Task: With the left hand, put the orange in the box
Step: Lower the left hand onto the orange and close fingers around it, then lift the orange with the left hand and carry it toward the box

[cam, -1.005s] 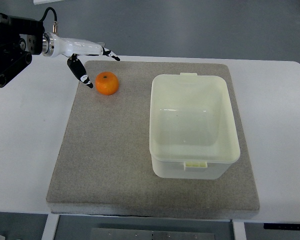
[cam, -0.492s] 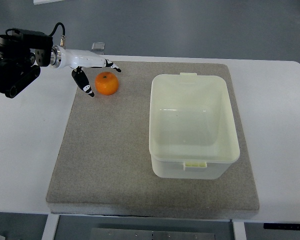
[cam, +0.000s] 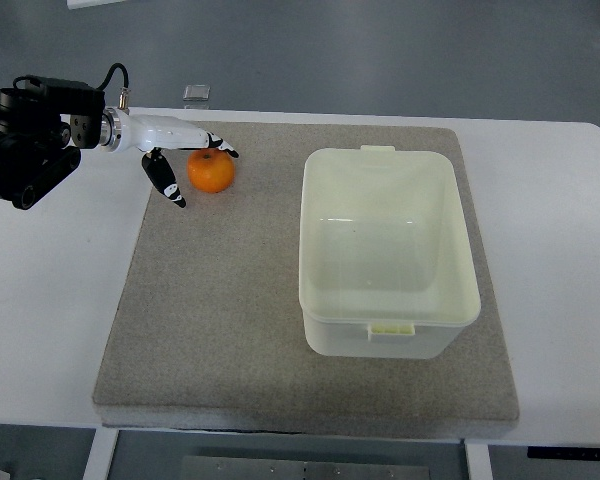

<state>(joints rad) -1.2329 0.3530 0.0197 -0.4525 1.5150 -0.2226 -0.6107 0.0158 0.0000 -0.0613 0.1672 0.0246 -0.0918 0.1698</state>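
Note:
An orange (cam: pixel 211 172) lies on the grey mat (cam: pixel 220 300) near its far left corner. My left hand (cam: pixel 195 170) reaches in from the left edge and brackets the orange: white fingers (cam: pixel 202 142) stretch over its top, the thumb (cam: pixel 165 180) hangs down at its left side. The fingers are spread and do not close on the fruit. A pale yellow open box (cam: pixel 385 250) stands empty on the right half of the mat. The right arm does not show.
The mat lies on a white table (cam: pixel 50 300). A small clear object (cam: pixel 196 93) sits at the table's far edge, behind the hand. The black forearm (cam: pixel 25 135) hangs over the table's left part.
The left hand has shifted nearer and closer around the orange, its fingers now over the fruit's top. The orange has barely moved.

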